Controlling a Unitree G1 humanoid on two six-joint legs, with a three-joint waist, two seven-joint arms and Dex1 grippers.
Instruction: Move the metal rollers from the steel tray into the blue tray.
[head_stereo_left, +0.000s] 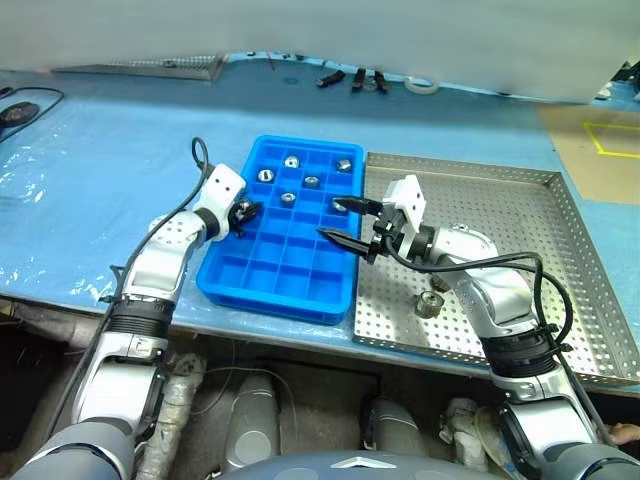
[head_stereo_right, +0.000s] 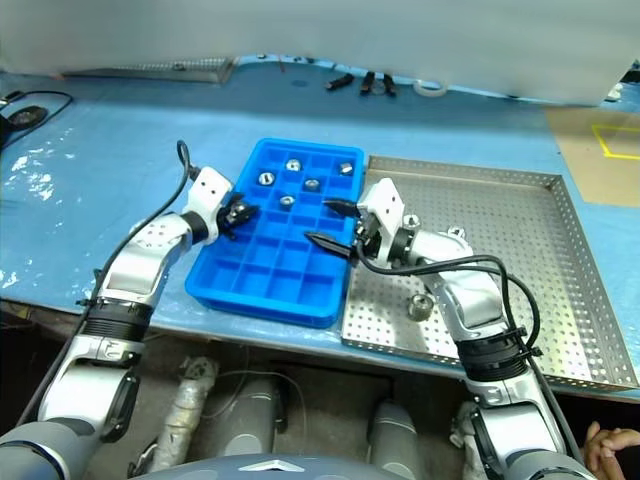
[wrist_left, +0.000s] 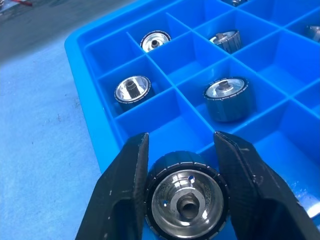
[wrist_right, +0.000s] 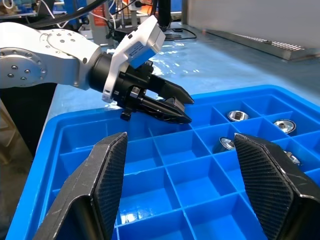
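Note:
My left gripper is opening around a metal roller over a compartment at the left edge of the blue tray. Several more metal rollers lie in the tray's far compartments, such as one roller near the middle. The right wrist view shows the left gripper reaching in over the tray's rim. My right gripper hovers open and empty above the tray's right side, pointing toward the left one. At least three rollers lie on the steel tray, one near its front left.
The two trays stand side by side on a table covered in blue sheeting. Black hand tools and a roll of tape lie at the back edge. A black object with a cable sits far left.

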